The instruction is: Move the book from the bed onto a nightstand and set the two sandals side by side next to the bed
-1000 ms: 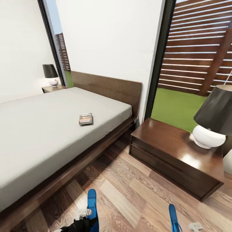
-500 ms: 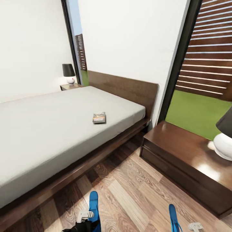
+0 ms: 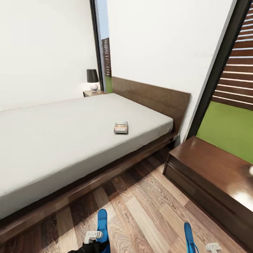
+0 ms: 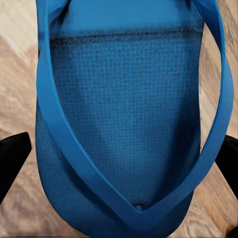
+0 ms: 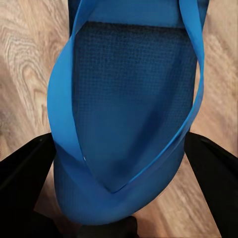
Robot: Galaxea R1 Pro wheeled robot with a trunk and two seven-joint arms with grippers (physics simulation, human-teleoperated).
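Each gripper holds one of the two bright blue sandals above the wood floor. My left gripper (image 4: 119, 166) is shut on the left sandal (image 3: 102, 225), whose sole and straps lie between black fingers (image 4: 12, 161). The right sandal (image 3: 188, 236) is likewise pinched in my right gripper (image 5: 119, 178), which is shut, with fingers (image 5: 25, 173) on either side. A small dark book (image 3: 121, 127) lies flat on the off-white mattress of the bed (image 3: 52, 140), near its headboard end. One dark nightstand (image 3: 211, 172) stands at the right of the bed, another (image 3: 92, 92) far behind it.
A small lamp (image 3: 92, 79) with a black shade sits on the far nightstand. The bed's dark frame (image 3: 105, 175) runs diagonally across the floor ahead. Plank floor (image 3: 147, 211) lies between the bed and the near nightstand. A tall dark-framed window (image 3: 225, 105) is at the right.
The whole view has swung left: bed, book and near nightstand shifted right in the picture, and the near lamp left the view. Both sandals stay held in the grippers.
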